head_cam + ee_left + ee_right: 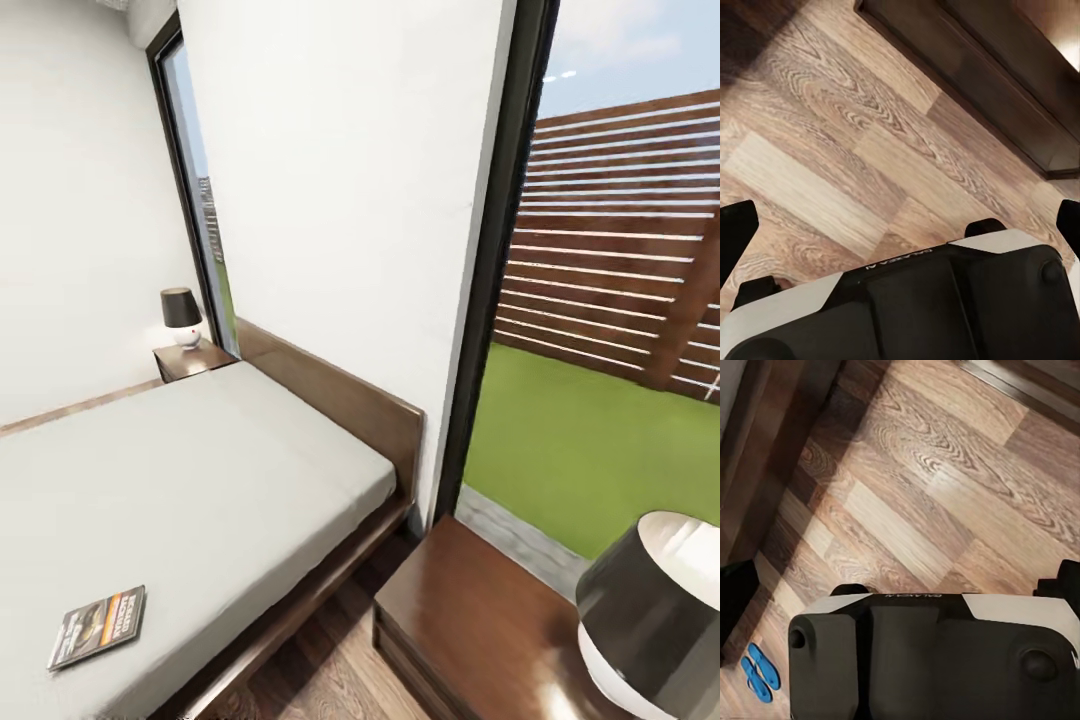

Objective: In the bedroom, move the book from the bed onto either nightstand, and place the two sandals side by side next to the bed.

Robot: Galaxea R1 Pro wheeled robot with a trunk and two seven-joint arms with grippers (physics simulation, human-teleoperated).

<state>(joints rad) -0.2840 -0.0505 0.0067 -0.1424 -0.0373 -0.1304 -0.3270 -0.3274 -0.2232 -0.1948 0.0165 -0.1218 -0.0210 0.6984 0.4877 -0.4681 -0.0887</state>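
The book (98,626), a thin paperback with an orange band, lies flat on the light mattress of the bed (200,480) near its front edge. One dark wooden nightstand (195,358) stands at the bed's far side under a small lamp. Another nightstand (470,620) stands close by at the bed's near corner. The two blue sandals (760,671) lie side by side on the wood floor in the right wrist view. My left gripper (900,229) and right gripper (900,585) hang over bare floor, fingers wide apart, holding nothing.
A large dark-shaded lamp (650,615) takes up the right part of the near nightstand. A glass door (600,350) beside it looks onto grass and a slatted fence. A dark wood furniture base (1005,90) runs along the floor in the left wrist view.
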